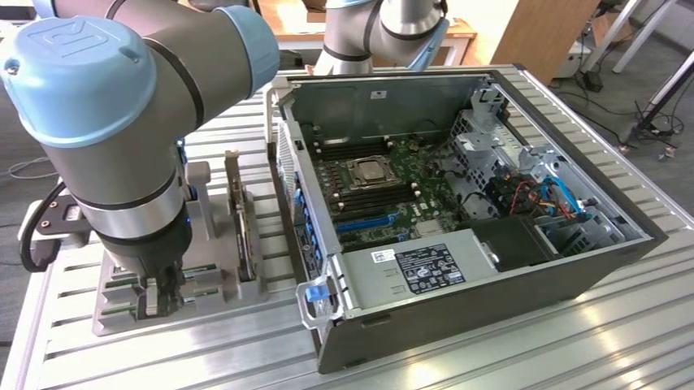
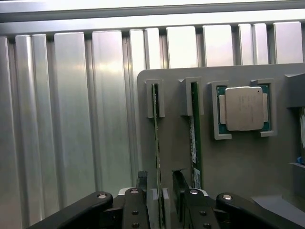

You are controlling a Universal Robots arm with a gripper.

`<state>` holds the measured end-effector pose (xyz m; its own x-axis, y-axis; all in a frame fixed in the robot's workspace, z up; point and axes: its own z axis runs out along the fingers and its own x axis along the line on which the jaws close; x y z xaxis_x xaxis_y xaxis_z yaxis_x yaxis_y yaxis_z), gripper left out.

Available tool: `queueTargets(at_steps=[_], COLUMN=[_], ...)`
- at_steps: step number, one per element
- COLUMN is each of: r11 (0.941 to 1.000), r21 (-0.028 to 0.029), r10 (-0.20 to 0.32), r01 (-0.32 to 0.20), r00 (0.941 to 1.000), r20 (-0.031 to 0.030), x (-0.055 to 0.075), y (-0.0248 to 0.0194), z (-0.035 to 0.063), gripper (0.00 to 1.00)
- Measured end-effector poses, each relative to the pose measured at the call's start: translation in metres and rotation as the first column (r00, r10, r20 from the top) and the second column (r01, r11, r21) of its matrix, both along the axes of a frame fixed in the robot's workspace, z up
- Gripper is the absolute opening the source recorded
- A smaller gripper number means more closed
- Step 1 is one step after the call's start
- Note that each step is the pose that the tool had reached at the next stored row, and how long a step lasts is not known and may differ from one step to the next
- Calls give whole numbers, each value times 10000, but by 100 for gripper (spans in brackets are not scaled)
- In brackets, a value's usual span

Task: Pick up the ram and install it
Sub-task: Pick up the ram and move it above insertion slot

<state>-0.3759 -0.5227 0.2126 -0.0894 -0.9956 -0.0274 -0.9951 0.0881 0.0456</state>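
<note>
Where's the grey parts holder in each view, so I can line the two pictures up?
Exterior view: the grey parts holder lies on the ribbed table, to the exterior view's left of the computer case, under the arm.
Wrist view: the holder carries a silver processor and a second ram stick.
Shared landmark: the claw, open, straddling one ram stick.

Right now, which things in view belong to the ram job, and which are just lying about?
Job: ram, straddled by the open tool; grey holder; open computer case; motherboard.
Lying about: second green stick; silver processor chip; dark upright card.
</note>
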Motion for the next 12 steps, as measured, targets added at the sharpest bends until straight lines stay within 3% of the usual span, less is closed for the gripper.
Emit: queueTargets(at_steps=[12], r11=[10000], r21=[1], r10=[0], r01=[0], r00=[10000], r20=[1], x=[0], y=[8], z=[-13], gripper=[36])
